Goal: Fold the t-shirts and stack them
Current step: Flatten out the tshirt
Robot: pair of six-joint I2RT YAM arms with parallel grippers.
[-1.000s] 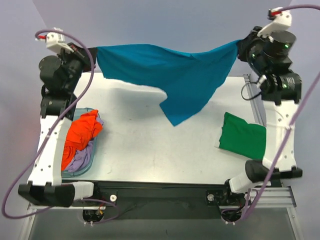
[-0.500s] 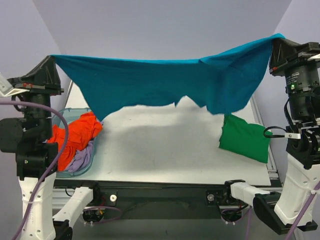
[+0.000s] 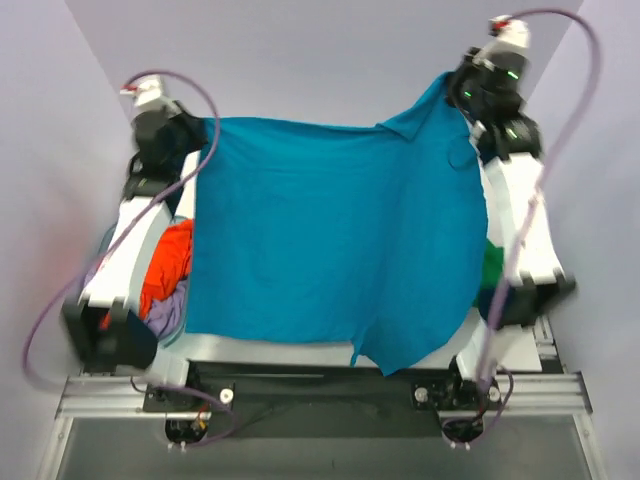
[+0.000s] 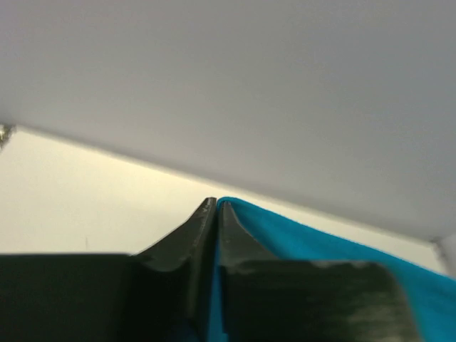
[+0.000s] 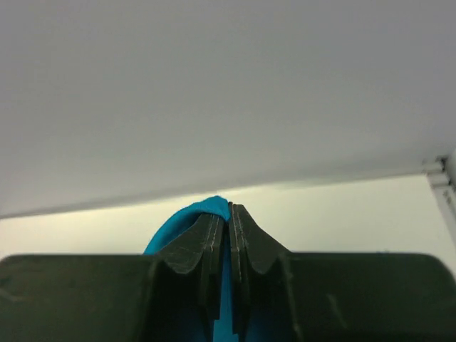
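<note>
From above, the teal shirt (image 3: 330, 240) had changed a lot. A moment before it hung stretched in the air between the two arms. Now it was spread wide over the worktop (image 3: 270, 352), from the far edge to past the near edge. The left pincer (image 3: 203, 128) held its far left corner and the right pincer (image 3: 452, 92) its far right shoulder. It hid most of the green shirt (image 3: 489, 265) by the right edge. The orange shirt (image 3: 172, 265) and the lavender shirt (image 3: 165, 310) lay at the left edge. The teal shirt looked ready to be laid flat for folding.

In the left wrist view, the left pincer (image 4: 216, 206) was pressed together on the teal shirt (image 4: 299, 235).

In the right wrist view, the right pincer (image 5: 229, 210) was clamped on the teal shirt (image 5: 189, 217) too.
</note>
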